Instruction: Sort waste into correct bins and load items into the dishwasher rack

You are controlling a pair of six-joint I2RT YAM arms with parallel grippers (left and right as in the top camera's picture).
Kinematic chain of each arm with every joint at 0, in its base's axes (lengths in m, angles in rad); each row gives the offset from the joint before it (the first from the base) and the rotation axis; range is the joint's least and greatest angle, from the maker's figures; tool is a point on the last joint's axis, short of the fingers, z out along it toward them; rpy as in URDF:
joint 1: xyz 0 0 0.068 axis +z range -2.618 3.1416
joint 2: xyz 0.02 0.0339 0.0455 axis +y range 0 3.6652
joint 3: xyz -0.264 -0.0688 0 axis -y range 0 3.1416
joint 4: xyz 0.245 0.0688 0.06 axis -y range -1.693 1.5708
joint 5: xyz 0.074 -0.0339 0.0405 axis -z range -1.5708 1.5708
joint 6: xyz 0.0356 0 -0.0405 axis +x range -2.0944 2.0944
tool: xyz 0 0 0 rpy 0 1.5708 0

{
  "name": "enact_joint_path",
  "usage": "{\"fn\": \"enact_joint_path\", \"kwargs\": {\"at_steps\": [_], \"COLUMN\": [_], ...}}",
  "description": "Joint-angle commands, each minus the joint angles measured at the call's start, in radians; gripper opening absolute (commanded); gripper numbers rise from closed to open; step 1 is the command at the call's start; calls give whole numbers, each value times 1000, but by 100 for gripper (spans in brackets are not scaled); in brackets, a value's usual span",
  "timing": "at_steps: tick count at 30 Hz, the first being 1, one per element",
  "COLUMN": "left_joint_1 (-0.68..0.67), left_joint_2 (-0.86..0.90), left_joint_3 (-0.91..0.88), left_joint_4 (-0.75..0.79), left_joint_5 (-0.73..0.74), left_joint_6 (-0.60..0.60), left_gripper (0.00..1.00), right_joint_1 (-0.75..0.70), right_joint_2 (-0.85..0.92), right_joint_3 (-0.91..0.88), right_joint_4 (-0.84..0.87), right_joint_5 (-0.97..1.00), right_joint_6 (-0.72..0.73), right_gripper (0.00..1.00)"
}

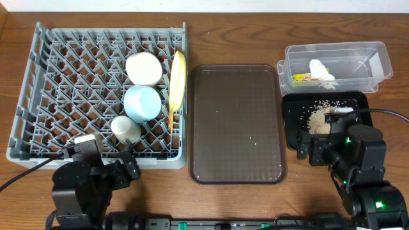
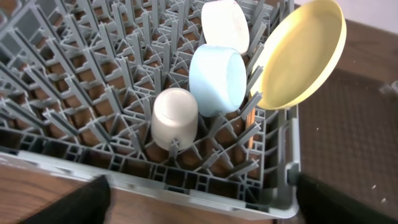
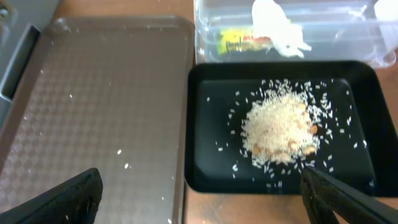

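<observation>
While the left arm hovers high at the near edge of the grey dishwasher rack [image 2: 74,93], its left gripper [image 2: 202,196] is spread wide with nothing between the fingers. The small white cup [image 2: 175,117] is just ahead of them, with the light blue bowl [image 2: 217,79] and white bowl [image 2: 225,25] further out. The yellow plate [image 2: 305,53] stands on edge toward the right finger's side. The right arm tilts down over the black tray [image 3: 205,124], right gripper [image 3: 199,186] also wide and empty. The rice [image 3: 280,127] is piled just past its fingers. Beyond that, the clear tub [image 3: 348,43] holds the wrapper [image 3: 239,42] and tissue [image 3: 277,28]. The wrapper's print is too blurry to read. The brown serving tray [image 3: 106,99] is off the left finger.
</observation>
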Motion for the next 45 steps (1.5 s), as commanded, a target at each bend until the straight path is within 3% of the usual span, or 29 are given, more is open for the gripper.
{"fn": "enact_joint_path", "kwargs": {"at_steps": [1,6,18,30,39,45], "left_joint_1": [-1,-1,-1,-1,-1,-1], "left_joint_2": [-2,-2,-2,-2,-2,-2], "left_joint_3": [-8,-8,-8,-8,-8,-8], "left_joint_4": [-2,-2,-2,-2,-2,-2], "left_joint_5": [-12,-12,-12,-12,-12,-12], "left_joint_6": [0,0,0,0,0,0], "left_gripper": [99,99,99,100,100,100], "right_joint_1": [-3,-3,26,25,24,24], "right_joint_2": [-38,-145,-579,-692,-690,-685], "right_joint_3": [-20,-103,-486,-779,-776,-776], "right_joint_4": [-6,65,406,916,753,756], "right_joint_5": [39,39,23,38,24,24], "right_joint_6": [-10,-10,-9,-10,-9,-9], "right_gripper": [99,99,99,99,99,99]}}
